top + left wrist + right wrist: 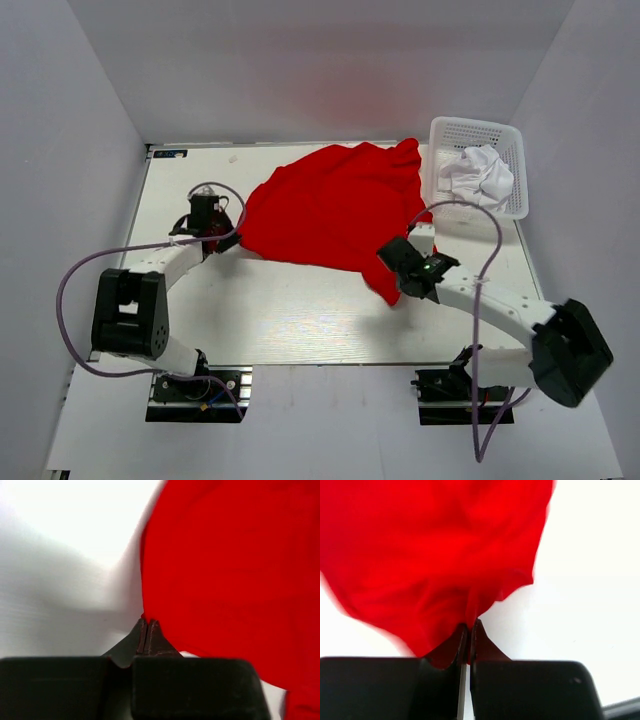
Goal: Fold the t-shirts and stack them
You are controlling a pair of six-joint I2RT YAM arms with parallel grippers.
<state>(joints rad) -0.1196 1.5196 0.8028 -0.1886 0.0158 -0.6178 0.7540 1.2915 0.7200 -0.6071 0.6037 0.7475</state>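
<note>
The red t-shirt (335, 215) lies spread over the middle of the white surface (300, 320). At upper right, a lattice basket (475, 124) holds the crumpled white t-shirt (480, 172). The left pincer (148, 625) is clamped on the red t-shirt's left edge. The right pincer (470, 627), reaching in from lower right, pinches its near corner.

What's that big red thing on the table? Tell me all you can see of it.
A plain bright red t-shirt, soft cloth, lies spread and rumpled on the white table, unfolded. The left gripper pinches its left edge, the right gripper its near right corner, where the cloth bunches. Its far corner lies by the white basket.
</note>
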